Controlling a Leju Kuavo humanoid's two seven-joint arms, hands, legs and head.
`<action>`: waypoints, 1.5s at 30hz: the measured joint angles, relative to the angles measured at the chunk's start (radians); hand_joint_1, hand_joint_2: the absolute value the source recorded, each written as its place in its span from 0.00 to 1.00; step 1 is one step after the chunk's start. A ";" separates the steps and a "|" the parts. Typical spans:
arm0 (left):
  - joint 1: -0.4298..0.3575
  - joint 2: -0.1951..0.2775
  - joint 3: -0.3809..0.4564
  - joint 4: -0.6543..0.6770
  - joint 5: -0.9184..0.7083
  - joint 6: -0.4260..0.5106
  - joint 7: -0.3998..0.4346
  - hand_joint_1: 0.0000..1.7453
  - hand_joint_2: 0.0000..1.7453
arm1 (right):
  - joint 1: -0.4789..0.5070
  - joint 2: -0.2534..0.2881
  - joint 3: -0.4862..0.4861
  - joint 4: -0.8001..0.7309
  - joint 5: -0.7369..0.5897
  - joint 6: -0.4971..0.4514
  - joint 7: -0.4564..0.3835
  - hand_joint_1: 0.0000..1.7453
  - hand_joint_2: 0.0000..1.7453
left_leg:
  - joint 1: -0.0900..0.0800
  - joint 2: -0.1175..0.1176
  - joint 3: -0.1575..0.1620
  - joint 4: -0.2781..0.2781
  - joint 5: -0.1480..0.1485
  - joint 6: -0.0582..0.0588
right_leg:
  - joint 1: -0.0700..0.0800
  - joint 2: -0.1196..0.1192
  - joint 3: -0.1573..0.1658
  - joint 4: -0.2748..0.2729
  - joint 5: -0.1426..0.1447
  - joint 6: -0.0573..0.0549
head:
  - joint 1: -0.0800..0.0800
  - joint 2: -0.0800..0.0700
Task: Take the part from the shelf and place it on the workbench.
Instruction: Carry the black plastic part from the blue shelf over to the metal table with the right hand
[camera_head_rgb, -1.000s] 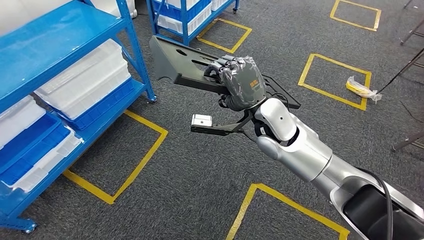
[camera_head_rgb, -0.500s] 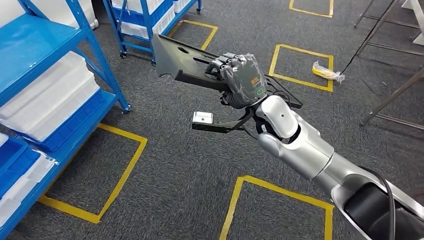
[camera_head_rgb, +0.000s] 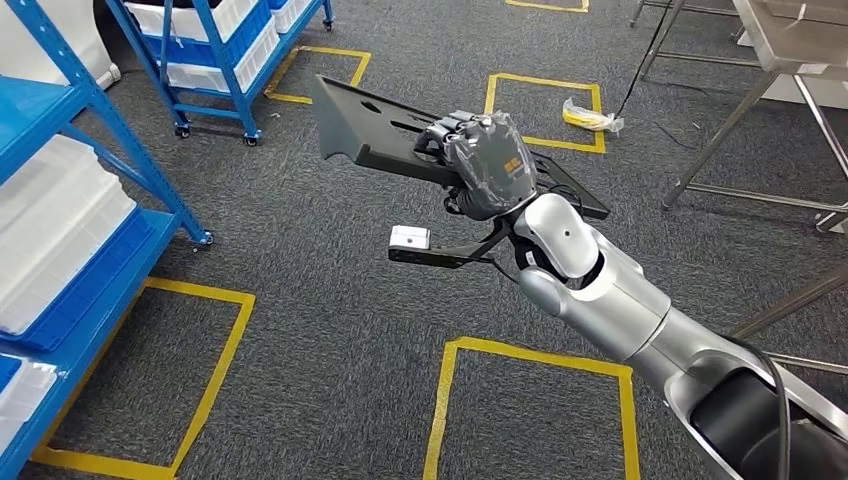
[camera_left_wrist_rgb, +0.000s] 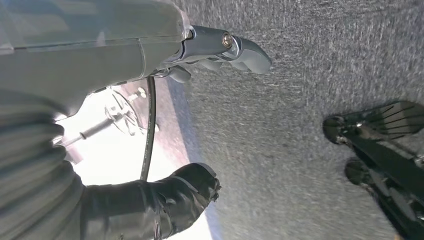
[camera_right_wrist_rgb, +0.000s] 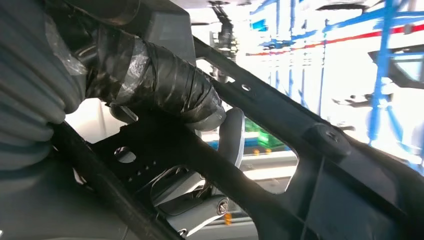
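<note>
Shelves slid left — workbench legs ahead, right hand gripping part.

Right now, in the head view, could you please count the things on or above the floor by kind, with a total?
Black part, held by the right hand: 1
Blue shelf racks: 2
Yellow tape squares: 5
Yellow bag on the floor: 1
Metal workbench: 1
Total: 10
</note>
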 joint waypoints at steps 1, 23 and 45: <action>-0.004 -0.002 0.001 0.000 -0.002 0.000 0.001 0.00 1.00 | -0.002 -0.001 0.000 0.000 -0.001 0.001 0.000 1.00 1.00 | 0.003 -0.011 0.000 0.005 -0.007 -0.004 | -0.001 0.011 0.002 -0.007 0.004 -0.007 | 0.000 0.000; -0.001 -0.002 0.021 0.000 -0.021 0.004 0.005 0.00 1.00 | -0.008 -0.010 -0.002 0.009 0.001 0.000 0.000 1.00 1.00 | 0.001 -0.076 -0.006 -0.028 0.027 0.036 | -0.034 0.050 -0.149 0.254 -0.083 0.036 | 0.000 0.000; -0.002 -0.003 0.039 0.000 -0.032 0.011 0.016 0.00 1.00 | -0.019 -0.013 -0.001 0.010 0.002 0.003 0.001 1.00 1.00 | -0.016 -0.183 -0.057 0.010 0.038 0.030 | -0.001 0.170 -0.002 0.001 0.001 -0.026 | 0.000 0.000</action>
